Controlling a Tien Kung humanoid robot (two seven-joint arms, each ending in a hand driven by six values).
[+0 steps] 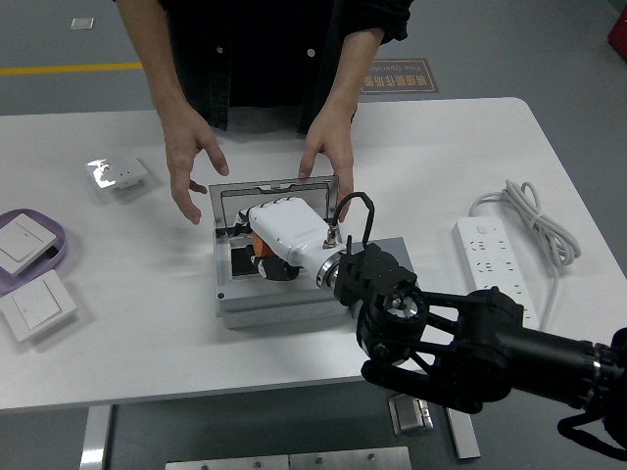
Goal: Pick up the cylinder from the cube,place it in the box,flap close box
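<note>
The grey metal box point(294, 305) lies at the table's middle with its lid point(274, 193) standing open at the back. My right hand point(282, 233) reaches in from the lower right and is down inside the box, curled over the orange cylinder point(260, 246), of which only a sliver shows under the palm. A person at the far side holds the lid's right corner with one hand point(328, 157). Their other hand point(191, 168) hovers open by the lid's left corner. The grey cube shows partly behind my right arm, just right of the box. My left arm is out of view.
A white power strip point(495, 269) with its coiled cable point(534, 223) lies at the right. A wall socket point(118, 174) lies at the far left. A purple tray point(51, 235) holding a switch and a loose switch plate point(37, 305) lie at the left edge.
</note>
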